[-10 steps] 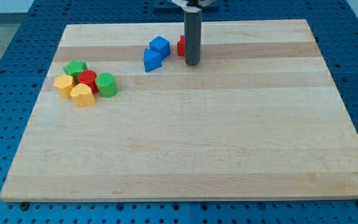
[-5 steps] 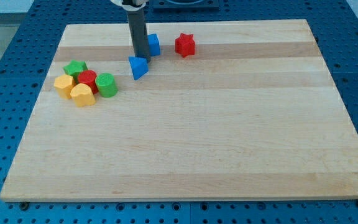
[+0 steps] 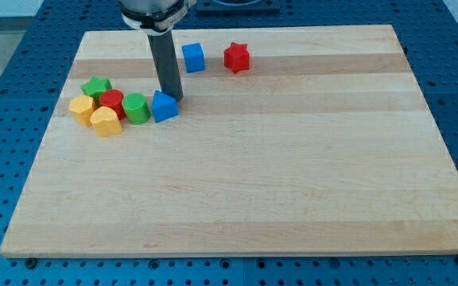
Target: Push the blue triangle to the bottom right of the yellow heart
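The blue triangle (image 3: 164, 106) lies on the wooden board (image 3: 245, 183) at the view's upper left, touching the right side of a green cylinder (image 3: 136, 108). My tip (image 3: 171, 96) stands right behind the triangle, at its upper right edge, touching it. The yellow heart (image 3: 106, 121) lies at the bottom of a tight cluster to the left; the triangle is to its right and slightly higher in the view.
The cluster also holds a green star (image 3: 96, 86), a red cylinder (image 3: 111, 101) and a yellow hexagon (image 3: 81, 107). A blue cube (image 3: 193, 57) and a red star (image 3: 236, 57) sit near the board's top edge.
My tip moved left and down across the board, pushing the blue triangle away from the blue cube until it met the green cylinder. The blue cube shifted a little to the left; the other blocks stayed put.
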Controlling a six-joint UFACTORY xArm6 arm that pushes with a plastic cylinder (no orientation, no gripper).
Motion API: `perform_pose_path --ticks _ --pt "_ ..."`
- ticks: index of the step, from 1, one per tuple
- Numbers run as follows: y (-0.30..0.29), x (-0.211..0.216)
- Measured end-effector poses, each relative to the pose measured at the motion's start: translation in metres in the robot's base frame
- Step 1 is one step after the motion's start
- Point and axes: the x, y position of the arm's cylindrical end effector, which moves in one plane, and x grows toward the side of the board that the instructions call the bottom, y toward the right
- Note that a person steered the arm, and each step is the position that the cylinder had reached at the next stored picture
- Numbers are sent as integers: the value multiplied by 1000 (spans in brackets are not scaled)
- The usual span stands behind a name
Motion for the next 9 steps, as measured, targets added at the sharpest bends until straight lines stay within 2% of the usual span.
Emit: perform_pose_path --ticks 5,9 --pt "2 46" --pt "-38 60"
